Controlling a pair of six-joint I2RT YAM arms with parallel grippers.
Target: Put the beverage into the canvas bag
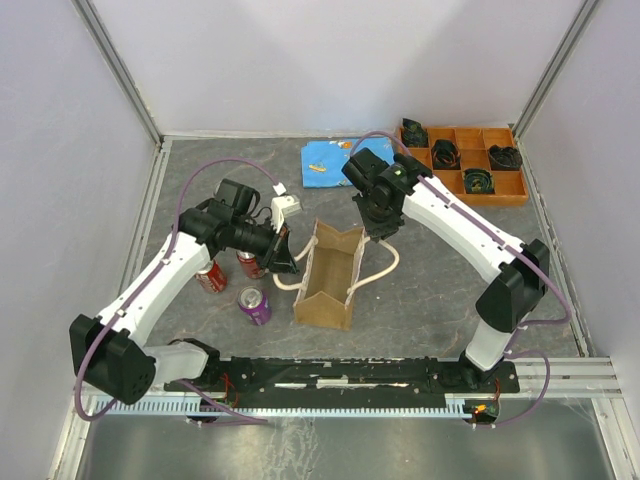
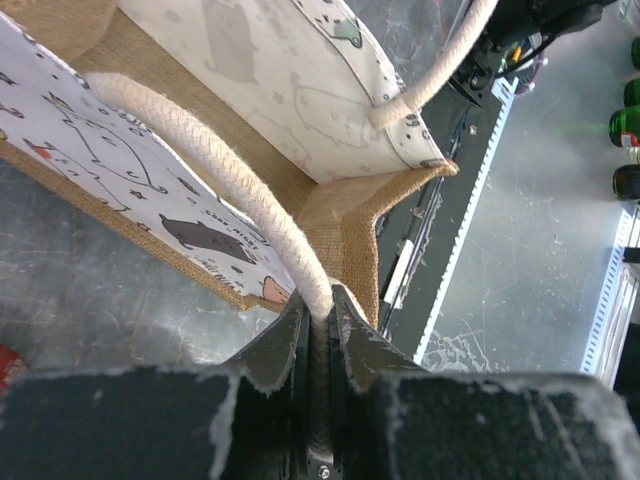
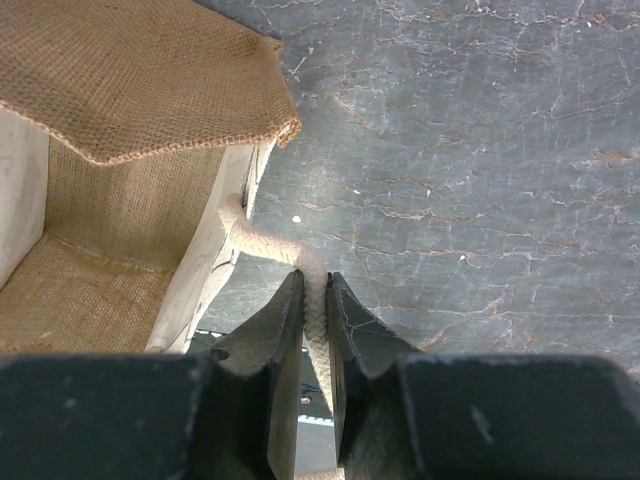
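The left gripper (image 2: pixel 318 305) clamps the bag's (image 1: pixel 325 308) left handle (image 2: pixel 200 165), the right gripper (image 3: pixel 315 290) its right handle (image 3: pixel 262 240). A purple can (image 1: pixel 254 305) sits left of the bag.

A: What does the left gripper (image 2: pixel 318 303) hold?
B: Its jaws are pinched on a cream rope handle (image 2: pixel 205 180) of the canvas bag (image 2: pixel 350 240); the rope arcs up and left across the bag's open mouth.
A: And beyond it?
B: The other handle (image 2: pixel 440 70) rises from the far wall; the white panels carry animal drawings; grey table (image 2: pixel 100 300) lies beneath.
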